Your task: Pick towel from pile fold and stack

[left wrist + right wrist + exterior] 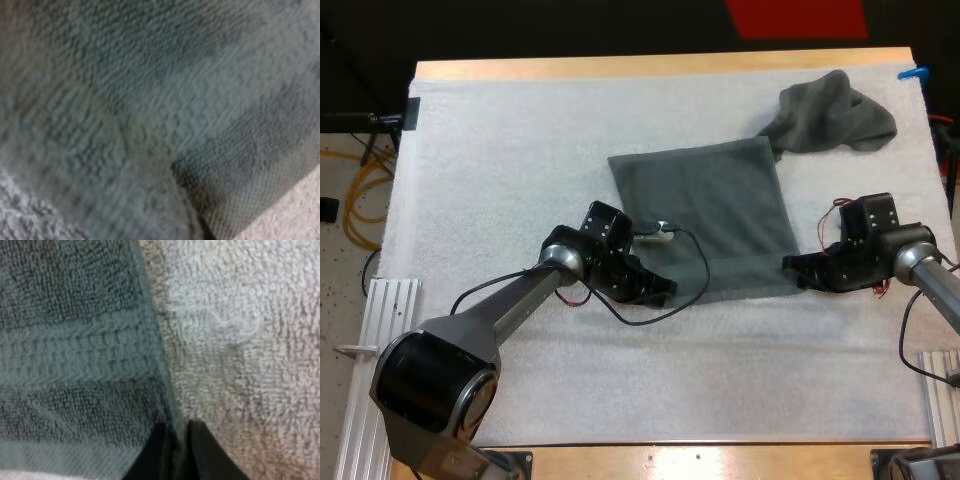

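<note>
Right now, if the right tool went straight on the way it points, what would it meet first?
The flat towel: the right tool pinches its near right edge, so it would likely just press that cloth down onto the mat-covered table.

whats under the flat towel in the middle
The flat towel lies spread on the white mat, which shows around it. Anything between towel and mat is covered and cannot be seen.
</note>
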